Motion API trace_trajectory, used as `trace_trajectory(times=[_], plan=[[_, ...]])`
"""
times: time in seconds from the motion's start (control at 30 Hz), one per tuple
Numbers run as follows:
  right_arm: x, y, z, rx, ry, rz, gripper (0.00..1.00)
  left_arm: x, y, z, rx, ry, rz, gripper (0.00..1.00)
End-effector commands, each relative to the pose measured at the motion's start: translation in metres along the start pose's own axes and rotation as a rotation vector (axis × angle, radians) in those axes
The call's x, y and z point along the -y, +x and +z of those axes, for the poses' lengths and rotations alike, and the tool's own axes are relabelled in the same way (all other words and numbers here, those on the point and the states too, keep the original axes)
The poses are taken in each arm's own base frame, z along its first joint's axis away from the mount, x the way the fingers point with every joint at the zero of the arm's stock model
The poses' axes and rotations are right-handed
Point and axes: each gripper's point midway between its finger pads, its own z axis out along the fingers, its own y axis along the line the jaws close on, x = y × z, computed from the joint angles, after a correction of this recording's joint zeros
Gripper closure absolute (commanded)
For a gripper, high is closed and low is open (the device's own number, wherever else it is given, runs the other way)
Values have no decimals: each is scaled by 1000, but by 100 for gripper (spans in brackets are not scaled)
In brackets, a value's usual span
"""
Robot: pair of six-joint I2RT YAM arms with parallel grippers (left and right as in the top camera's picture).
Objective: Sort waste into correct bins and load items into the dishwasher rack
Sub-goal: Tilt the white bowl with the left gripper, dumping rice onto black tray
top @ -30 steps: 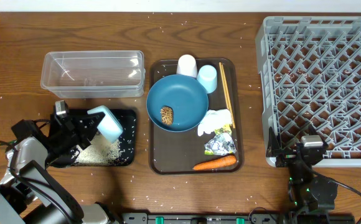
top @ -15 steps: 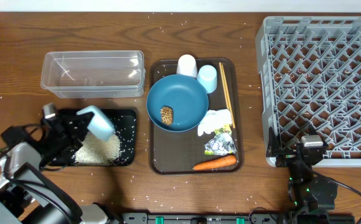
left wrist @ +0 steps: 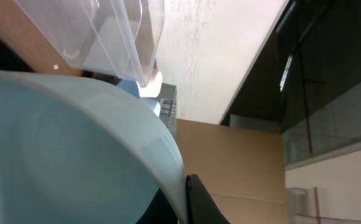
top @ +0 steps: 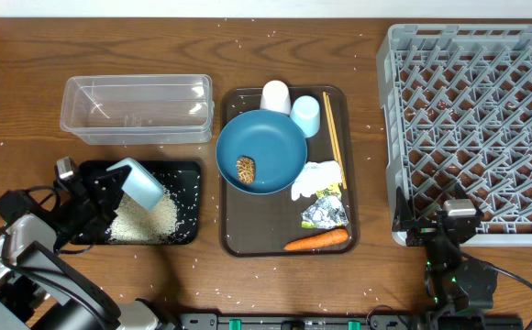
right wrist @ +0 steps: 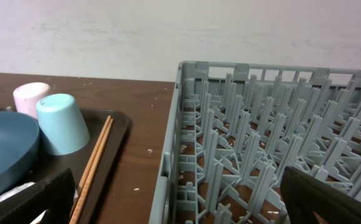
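Overhead: slides leftward with pale blue-white bowl (top: 140, 181), left claw (top: 115, 185) clamped on its rim, tilted over shallow black rectangular tray (top: 189, 183); white rice grains (top: 144, 220) heaped below. Looks emptied; large square grey plastic rack (top: 477, 92) next.

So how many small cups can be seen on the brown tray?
2. The small white cup stands at the far edge of the large brown tray; the small light-blue cup is close beside it.
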Motion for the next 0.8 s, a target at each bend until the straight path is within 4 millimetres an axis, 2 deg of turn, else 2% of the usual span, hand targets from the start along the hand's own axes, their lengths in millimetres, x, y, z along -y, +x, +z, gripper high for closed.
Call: trace_trajectory(times=[0.0,0.03,0.13,0.23,0.33,0.43,0.5,0.6,0.67,0.77], plan=[[2,1,0,-4,8,-1,1,4,1,-1,-5,26,-42,94],[2,1,0,-4,8,-1,1,5,5,0,-10,25,-67,94],[2,1,0,-4,8,-1,1,8,11,4,-24,17,118,94],[2,1,0,-4,8,-1,1,10,18,7,-42,22,45,94],[2,1,0,-4,8,-1,1,8,12,7,-36,5,117,94],[2,1,0,-4,8,-1,1,12,17,8,-45,21,9,94],[2,1,0,-4,8,-1,1,12,13,8,-40,14,102,94],[2,1,0,-4,8,-1,1,14,18,8,-48,21,19,94],[2,1,0,-4,8,-1,1,14,15,8,-44,19,113,94],[2,1,0,-4,8,-1,1,15,16,9,-46,22,64,94]])
